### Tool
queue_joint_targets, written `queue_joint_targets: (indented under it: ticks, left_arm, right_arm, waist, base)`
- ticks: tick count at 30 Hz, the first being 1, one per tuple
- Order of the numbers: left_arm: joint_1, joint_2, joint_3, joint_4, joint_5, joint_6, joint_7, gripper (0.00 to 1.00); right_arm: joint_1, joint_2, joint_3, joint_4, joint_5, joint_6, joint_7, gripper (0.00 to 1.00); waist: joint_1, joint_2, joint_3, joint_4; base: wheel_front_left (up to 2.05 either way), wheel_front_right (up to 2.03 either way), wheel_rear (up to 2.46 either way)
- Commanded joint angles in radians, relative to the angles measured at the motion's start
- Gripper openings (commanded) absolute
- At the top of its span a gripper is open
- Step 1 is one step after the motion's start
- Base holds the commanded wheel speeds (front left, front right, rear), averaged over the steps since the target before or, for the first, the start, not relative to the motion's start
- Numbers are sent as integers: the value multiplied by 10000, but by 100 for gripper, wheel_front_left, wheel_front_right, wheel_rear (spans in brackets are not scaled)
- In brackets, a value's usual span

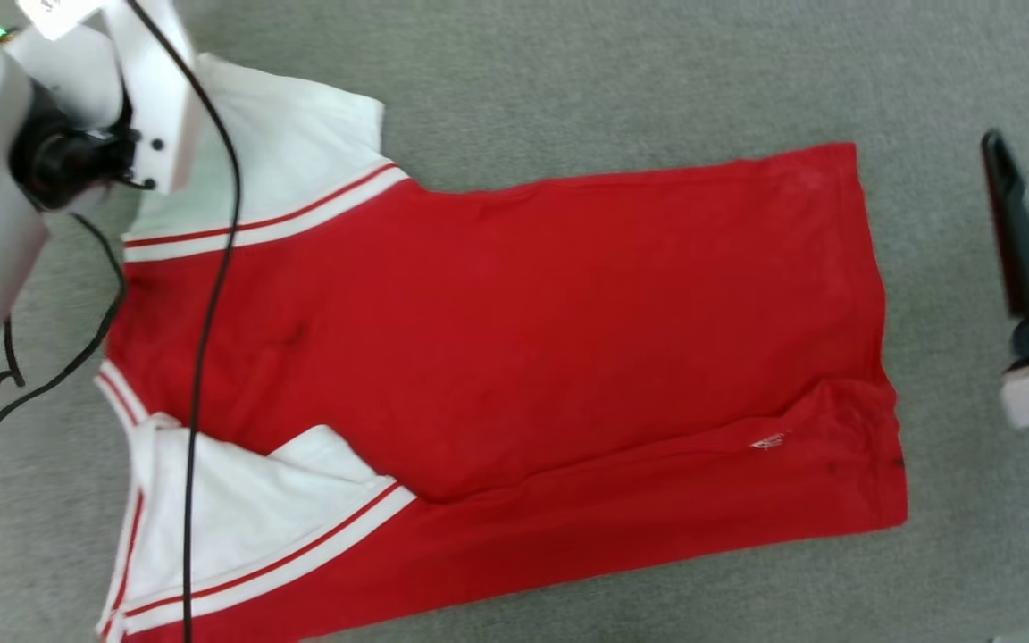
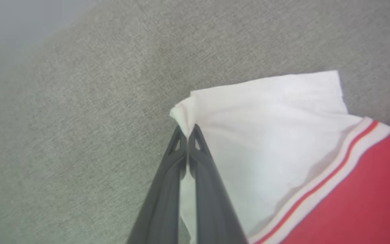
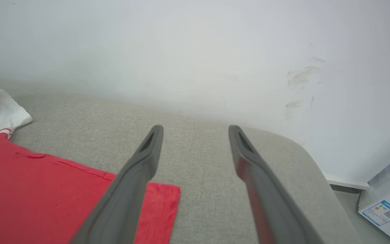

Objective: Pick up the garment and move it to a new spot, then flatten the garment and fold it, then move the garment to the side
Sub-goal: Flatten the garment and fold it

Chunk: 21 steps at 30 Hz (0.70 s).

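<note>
As my left gripper (image 2: pixel 187 130) is pinching the shirt (image 2: pixel 269 135) by a sleeve corner, right gripper (image 3: pixel 195 130) gaping empty, I'm favouring slow outward pulling.

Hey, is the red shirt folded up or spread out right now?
Partly folded: the bright red T-shirt with white sleeves lies on the grey fabric surface with its near side folded over, both sleeves showing, body at full length.

Head view looks down on the grey fabric surface (image 1: pixel 622 80). Left wrist view hugs one white sleeve (image 2: pixel 269 135) of the garment (image 2: pixel 367 203). Right wrist view, low, faces the wall (image 3: pixel 181 51) and shares that sleeve.
</note>
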Motion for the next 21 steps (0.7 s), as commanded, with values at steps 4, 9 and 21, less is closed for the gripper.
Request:
queue_joint_targets:
  ticks: [4, 9, 21]
  left_arm:
    - [331, 85, -348, -983, 26, -12, -913, 0]
    - [572, 277, -540, -1721, 102, -14, -1586, 0]
    - [1099, 395, -369, -3145, 236, 315, -2853, 0]
  right_arm:
    - [-1224, -1374, 428, 306, 911, -8, 1871, 100]
    - [-2114, -2676, 1402, 1287, 2138, -10, 4621, 100]
    - [-4292, -3627, 3809, 3995, 3677, -8, 8642, 100]
  waist:
    - [-1, 0, -576, 722]
    - [-1, 0, -765, 1121]
    - [-1, 0, -452, 1835]
  base:
    - [0, 0, 0]
    - [0, 0, 0]
    - [0, 0, 0]
